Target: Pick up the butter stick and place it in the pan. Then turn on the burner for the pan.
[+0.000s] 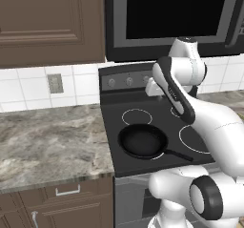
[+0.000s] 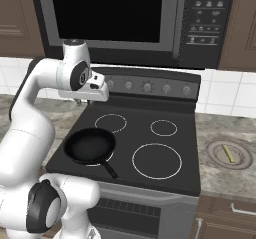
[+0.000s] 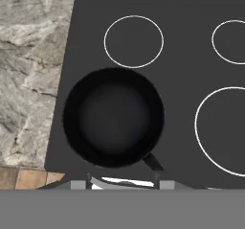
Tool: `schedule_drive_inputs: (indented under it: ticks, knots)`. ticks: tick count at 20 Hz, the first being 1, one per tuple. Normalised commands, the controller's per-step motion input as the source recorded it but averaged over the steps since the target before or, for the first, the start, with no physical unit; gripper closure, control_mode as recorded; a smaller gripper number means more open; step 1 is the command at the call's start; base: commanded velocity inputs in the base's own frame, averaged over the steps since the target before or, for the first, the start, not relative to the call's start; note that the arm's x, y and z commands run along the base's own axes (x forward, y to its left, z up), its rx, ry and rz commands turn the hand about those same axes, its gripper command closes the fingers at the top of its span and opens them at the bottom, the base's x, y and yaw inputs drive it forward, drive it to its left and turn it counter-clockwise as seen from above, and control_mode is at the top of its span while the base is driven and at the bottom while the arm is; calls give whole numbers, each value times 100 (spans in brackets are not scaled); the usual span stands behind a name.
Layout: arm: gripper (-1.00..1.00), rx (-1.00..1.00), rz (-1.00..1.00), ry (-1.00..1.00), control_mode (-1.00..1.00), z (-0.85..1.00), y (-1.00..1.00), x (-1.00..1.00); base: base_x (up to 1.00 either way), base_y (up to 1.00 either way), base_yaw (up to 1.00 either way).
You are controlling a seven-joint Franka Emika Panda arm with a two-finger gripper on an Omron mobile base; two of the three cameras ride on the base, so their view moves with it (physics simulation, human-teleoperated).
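In the left base view, the pan (image 1: 142,141) is seen empty on the front left burner of the stove (image 1: 143,108), its handle pointing right and toward the front edge. The arm is raised above the cooktop.

In the right base view, the gripper (image 2: 79,101) is held high over the stove's rear left, well apart from the butter stick (image 2: 229,153), which lies on a round plate (image 2: 215,153) on the counter right of the stove. How far the jaws are parted cannot be told; nothing is seen held.

In the hand view, the pan is looked down on, with nothing inside it. The pick-up is judged not yet begun; a long reach rightward to the butter is called for.
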Motion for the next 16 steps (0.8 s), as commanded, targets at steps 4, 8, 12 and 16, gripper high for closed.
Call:
schedule_drive_inputs:
  ticks: [4,8,12,16]
  knots:
    - [-100,0,0,0,-100,-4,-19,0,0,0,0]
    - [-100,0,0,4,-100,-7,-6,0,0,0,0]
    - [-100,0,0,6,-100,-9,-7,-4,0,0,0]
    - [-100,0,0,7,-100,-15,-42,0,0,0,0]
